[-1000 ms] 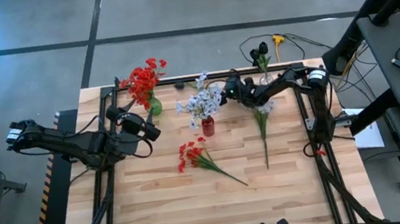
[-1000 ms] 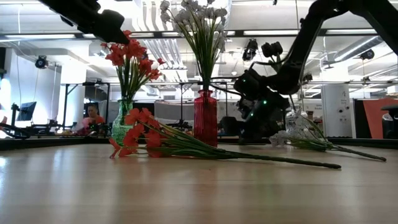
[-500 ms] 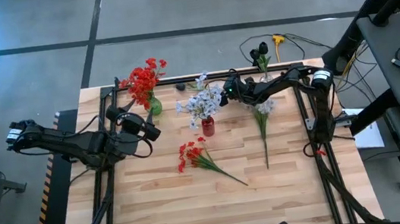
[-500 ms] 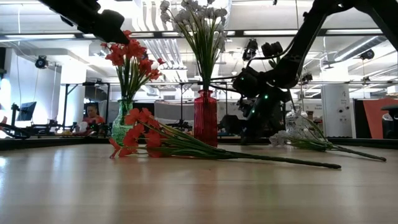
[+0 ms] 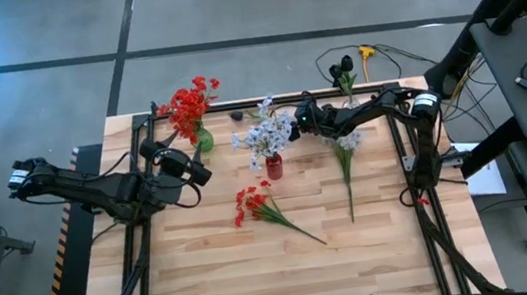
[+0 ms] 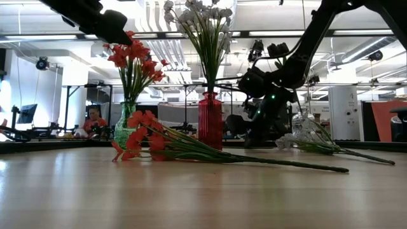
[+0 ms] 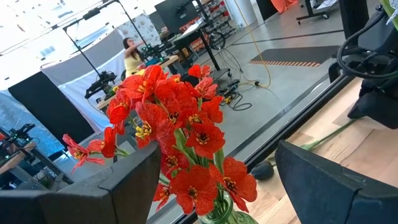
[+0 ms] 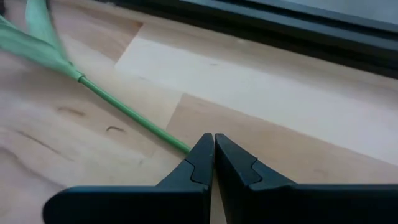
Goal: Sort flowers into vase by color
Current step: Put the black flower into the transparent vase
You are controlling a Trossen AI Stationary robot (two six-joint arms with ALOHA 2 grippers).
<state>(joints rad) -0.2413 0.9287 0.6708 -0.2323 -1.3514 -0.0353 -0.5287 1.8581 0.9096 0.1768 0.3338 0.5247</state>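
The right tool (image 5: 302,118) has crept toward the white flowers in the red vase (image 5: 274,165), fingers pressed together, empty. Left tool (image 5: 196,171), spread apart, waits beside the green vase (image 5: 204,140). 2 stems, red (image 5: 255,205) and white (image 5: 346,157), lie on the surface unsorted.

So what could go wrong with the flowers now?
1. The right hand pinches the thin green stem right at its end, so it might slip out when lifted.
2. That hand is close to the white flowers in the tall red vase. A swing could bump them and maybe tip the vase.
3. The left hand, open, sits right by the red flowers in the green vase and could knock them.
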